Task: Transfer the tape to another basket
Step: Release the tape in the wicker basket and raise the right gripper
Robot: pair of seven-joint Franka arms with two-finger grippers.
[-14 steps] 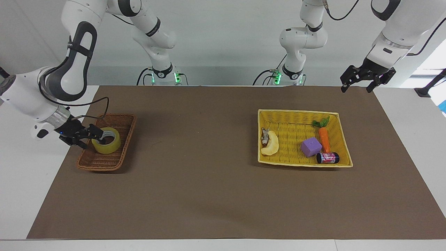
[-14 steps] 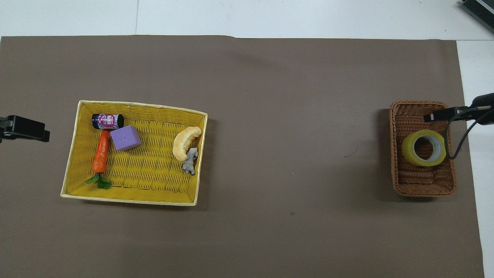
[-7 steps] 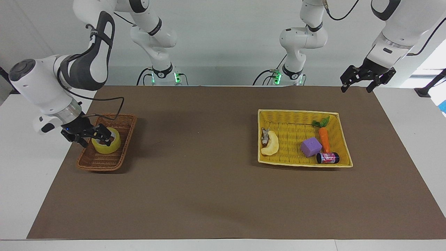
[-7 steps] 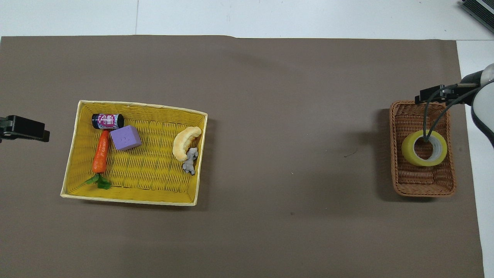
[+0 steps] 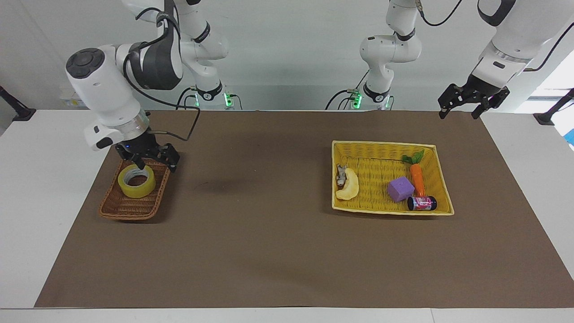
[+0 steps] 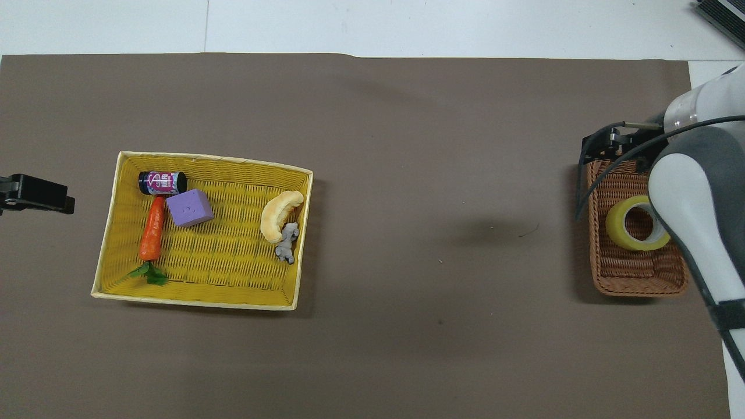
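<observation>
We judge the tape (image 5: 136, 181) already delivered. It lies flat, hole up, in the middle of the small wicker basket (image 5: 117, 209), which sits at three o'clock on the brown mat (image 6: 407, 349) in the overhead view. The yellow basket (image 6: 205, 299) sits at nine o'clock with a carrot (image 6: 152, 230), a purple cube (image 6: 189, 208), a small can (image 6: 161, 182) and a banana (image 6: 279, 215) in it.

The right gripper (image 5: 152, 162) hangs over the wicker basket's rim, at about one o'clock from the tape in the facing view. Its fingers are spread and hold nothing. One fingertip (image 5: 140, 166) looks very close to the roll's upper edge, though it is well above it.

That closeness is only apparent. If the arm swings sideways now, the finger should clear the roll and the rim and not tip the tape out, or drag the light basket across the mat. The loose black cable (image 5: 188, 130) (looping off the wrist) could still snag.

The left gripper (image 5: 473, 105) waits, fingers spread, over the mat's corner at two o'clock in the facing view.
</observation>
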